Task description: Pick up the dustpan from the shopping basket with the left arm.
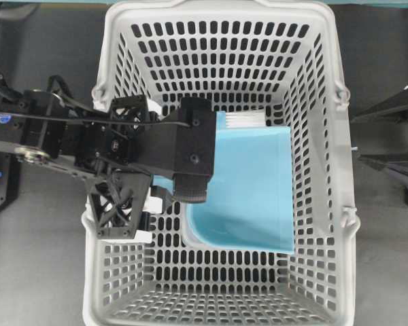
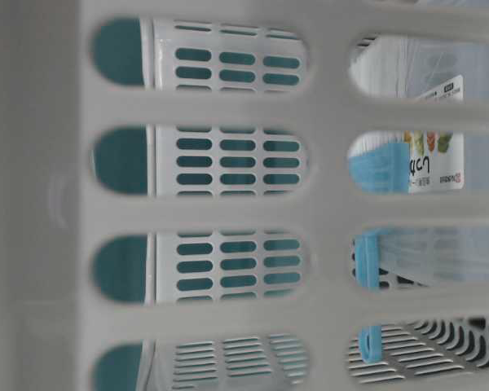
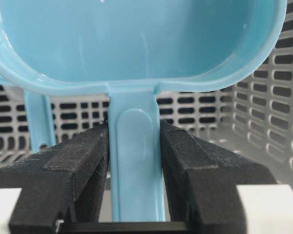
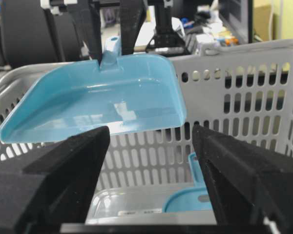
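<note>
Overhead, left claw point(image 1: 164, 197) partly hidden, wrist view shows it clamping dustpan point(image 3: 136, 165) handle, right claw point(image 4: 151, 161) spread wide

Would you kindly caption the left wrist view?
Left hand shut on the dustpan handle above the shopping basket.

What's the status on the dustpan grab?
Left pincer shut on dustpan handle. Dustpan raised above shopping basket floor. Right pincer open, empty. Nothing blocking.

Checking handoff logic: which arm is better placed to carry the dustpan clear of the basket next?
Left. The left gripper is shut on the dustpan handle, holding it above the shopping basket floor. The right gripper is open and empty.
</note>
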